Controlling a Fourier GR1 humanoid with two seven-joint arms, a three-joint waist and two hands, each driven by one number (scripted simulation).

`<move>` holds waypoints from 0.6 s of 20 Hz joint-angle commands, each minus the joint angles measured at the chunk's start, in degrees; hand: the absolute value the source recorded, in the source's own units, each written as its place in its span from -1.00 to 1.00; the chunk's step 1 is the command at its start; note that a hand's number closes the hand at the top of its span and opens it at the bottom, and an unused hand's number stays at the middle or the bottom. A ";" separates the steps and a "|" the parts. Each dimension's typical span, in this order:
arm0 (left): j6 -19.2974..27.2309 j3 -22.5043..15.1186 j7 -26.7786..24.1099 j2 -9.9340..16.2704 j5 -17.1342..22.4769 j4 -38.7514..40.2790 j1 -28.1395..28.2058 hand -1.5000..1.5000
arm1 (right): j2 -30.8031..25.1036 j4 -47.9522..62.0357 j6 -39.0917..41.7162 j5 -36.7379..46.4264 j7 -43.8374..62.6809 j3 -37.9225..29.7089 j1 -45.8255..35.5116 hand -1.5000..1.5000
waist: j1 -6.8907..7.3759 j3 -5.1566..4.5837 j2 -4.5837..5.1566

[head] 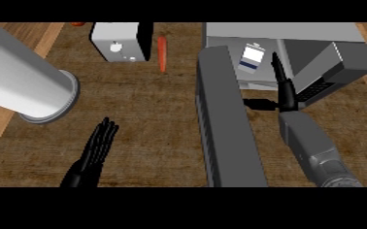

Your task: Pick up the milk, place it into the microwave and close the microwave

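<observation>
The milk carton (252,58), white with a dark blue band, stands inside the open microwave (287,34) at the upper right. The microwave's dark door (225,121) swings out toward me, running down the middle of the view. My right hand (283,85) is open, its straight fingers pointing up into the microwave's opening just right of the carton, apart from it. My left hand (97,148) rests open at the lower left, fingers up, holding nothing.
A large grey cylinder (32,85) lies at the left edge. A white and black toaster-like box (120,41) stands at the top, with an orange carrot (162,53) beside it. Brown wooden counter (150,126) lies between the left hand and the door.
</observation>
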 commanded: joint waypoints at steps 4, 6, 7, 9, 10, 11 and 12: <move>1.16 -1.63 3.50 -1.30 -1.25 -2.70 -0.47 -1.00 | 0.22 -0.45 10.21 -1.23 -5.17 -0.27 5.65 -1.00 | -1.01 -0.05 -0.55; 1.15 -1.79 3.96 -1.97 -1.53 -1.74 -1.96 -1.00 | -0.26 -0.60 11.80 -1.00 -7.55 0.17 8.56 -1.00 | -1.32 -0.06 -0.57; 1.53 -2.00 1.08 -2.44 -2.86 1.25 -1.60 -1.00 | -2.13 -0.76 14.97 -1.41 -9.75 -0.20 10.53 -1.00 | -1.40 -0.06 -0.51; 0.21 -1.09 0.41 -1.86 -1.49 1.00 -0.27 -1.00 | 1.19 -2.84 16.15 -2.51 -7.44 0.16 10.50 -1.00 | -2.34 -0.18 -1.12; -0.84 -0.17 0.68 -1.62 -0.24 1.88 -2.02 -1.00 | 1.17 -1.93 18.58 -2.78 -11.05 -0.27 13.00 -1.00 | -2.10 -0.13 -0.86; -1.40 0.66 4.33 -0.37 1.34 -2.26 -2.01 -1.00 | 1.29 -2.17 21.21 -3.63 -10.94 -0.71 13.80 -1.00 | -2.32 -0.13 -1.03; -1.21 -2.52 3.41 -1.98 0.93 -2.95 0.76 -1.00 | 0.87 -3.05 23.19 -4.75 -14.43 -1.68 16.42 -1.00 | -2.49 -0.11 -1.11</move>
